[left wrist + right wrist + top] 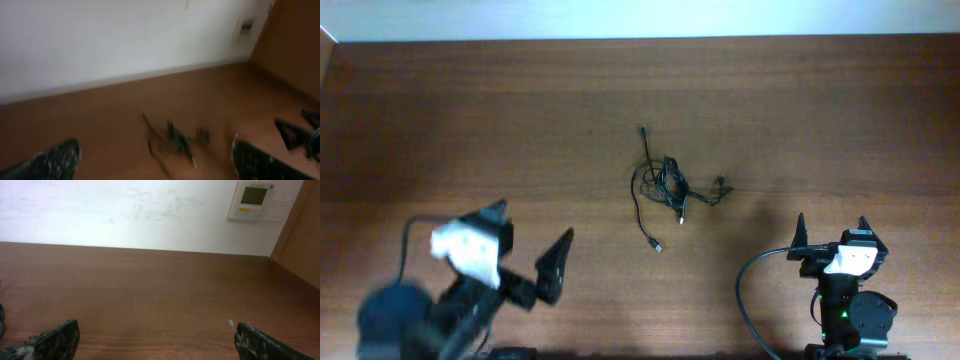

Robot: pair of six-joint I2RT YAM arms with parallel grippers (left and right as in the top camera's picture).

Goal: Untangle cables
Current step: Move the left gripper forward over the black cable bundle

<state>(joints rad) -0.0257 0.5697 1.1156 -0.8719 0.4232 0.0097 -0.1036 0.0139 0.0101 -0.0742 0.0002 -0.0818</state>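
The cables (668,185) lie in a small tangled heap of thin black cords at the middle of the wooden table, with loose ends running toward the back and the front. They show blurred in the left wrist view (175,140), ahead of the fingers. My left gripper (532,240) is open and empty at the front left, well short of the heap. My right gripper (832,232) is open and empty at the front right, away from the cables. In the right wrist view its fingers (155,337) frame bare table.
The table's back edge meets a white wall (125,210) with a wall panel (254,199). A thicker black arm cable (750,290) loops beside the right arm's base. A wooden side panel (305,240) stands at the right.
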